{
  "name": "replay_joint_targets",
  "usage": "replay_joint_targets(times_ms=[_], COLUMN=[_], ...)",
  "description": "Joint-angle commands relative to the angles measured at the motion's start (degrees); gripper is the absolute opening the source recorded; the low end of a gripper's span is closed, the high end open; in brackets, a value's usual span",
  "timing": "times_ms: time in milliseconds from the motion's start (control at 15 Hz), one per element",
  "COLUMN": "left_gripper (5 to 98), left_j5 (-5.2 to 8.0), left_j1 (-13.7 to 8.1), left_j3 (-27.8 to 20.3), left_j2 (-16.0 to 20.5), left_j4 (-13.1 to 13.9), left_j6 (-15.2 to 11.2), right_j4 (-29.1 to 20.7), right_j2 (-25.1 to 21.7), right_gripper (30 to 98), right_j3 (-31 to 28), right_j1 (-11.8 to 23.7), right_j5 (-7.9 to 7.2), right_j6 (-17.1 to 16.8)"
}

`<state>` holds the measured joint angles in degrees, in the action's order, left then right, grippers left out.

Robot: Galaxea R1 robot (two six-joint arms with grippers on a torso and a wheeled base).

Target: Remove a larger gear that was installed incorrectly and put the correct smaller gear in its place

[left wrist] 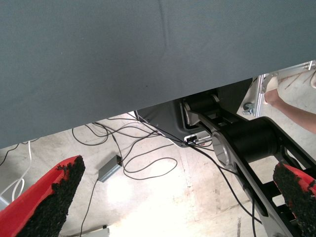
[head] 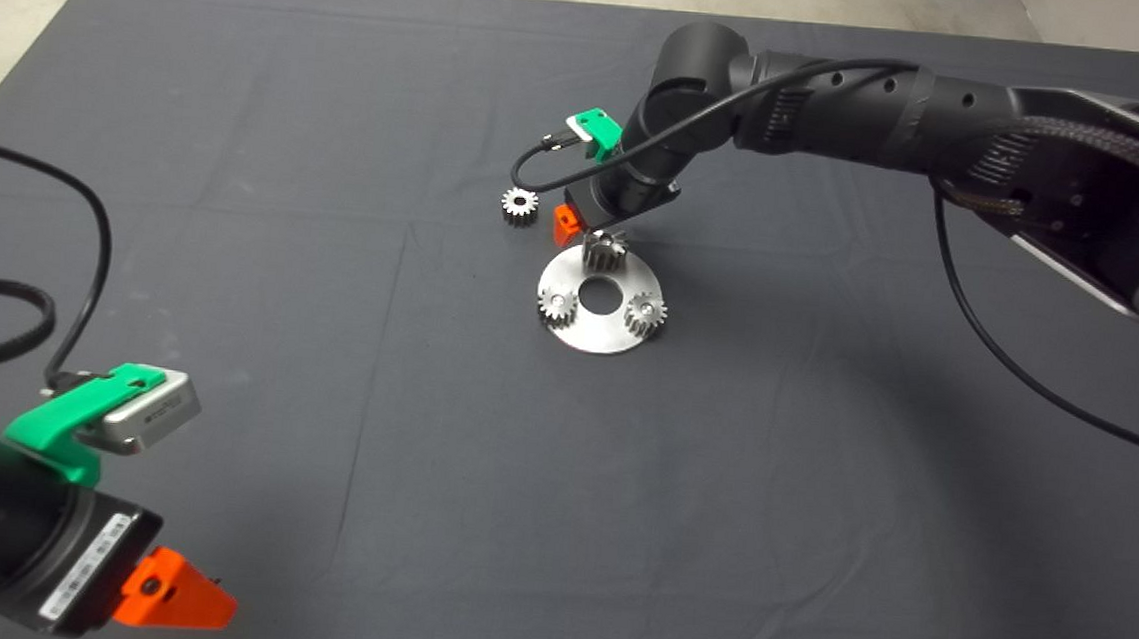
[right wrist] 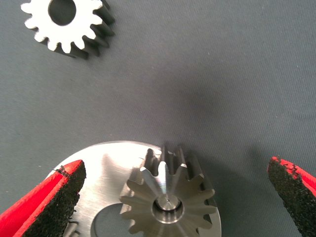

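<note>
Evidently the step in hand was the removal of the larger gear (right wrist: 168, 200), which stood upright on its pin at the far part of the round steel plate (head: 596, 336), near the middle of the tabletop (head: 716, 520). The right hand (head: 596, 229) was poised directly above it with its fingers (right wrist: 54, 197) spread wide, one to each side of the gear and neither touching it. For a sound grasp, the hand would best be lowered straight until the pads flanked the slanted teeth below the top face, kept centred so that both pads met the gear together. A straight vertical lift was then judged advisable, since a tilted pull could bind the gear on its pin or drag the plate. Care was also owed to the two pinned gears (head: 555, 305) on the nearer part of the plate, which sat close by. The smaller gear (head: 518, 204) lay flat on the mat just beyond the plate, towards the far edge, apart from it and within easy reach. The left hand (head: 174, 595) was parked at the near left corner, its fingers (left wrist: 49, 202) held wide and empty.
</note>
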<state>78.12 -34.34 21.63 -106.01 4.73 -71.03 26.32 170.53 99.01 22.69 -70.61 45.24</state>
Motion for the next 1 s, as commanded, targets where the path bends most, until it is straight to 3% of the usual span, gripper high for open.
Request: replay_joint_targets(times_ms=[0, 400, 800, 933], left_gripper=[98.3, 98.3, 98.3, 98.3], left_j5=[0.11, 0.11, 0.11, 0.11], left_j1=[-0.56, -0.56, -0.56, -0.56], left_j3=[-0.90, -0.90, -0.90, -0.90], left_j2=[0.31, 0.27, 0.27, 0.23], left_j4=[0.90, 0.90, 0.90, 0.90], left_j6=[-0.07, -0.07, -0.07, -0.07], right_j4=[2.16, 2.12, 1.89, 1.89], right_j2=[0.29, 0.29, 0.38, 0.29], right_gripper=[97.7, 94.9, 94.9, 94.9], right_j3=[-0.15, -0.45, -0.59, -0.50], right_j1=[1.14, 0.78, 0.70, 0.70], right_j5=[-0.41, -1.10, -4.80, -4.89], right_j6=[-0.24, -0.24, -2.47, -2.97])
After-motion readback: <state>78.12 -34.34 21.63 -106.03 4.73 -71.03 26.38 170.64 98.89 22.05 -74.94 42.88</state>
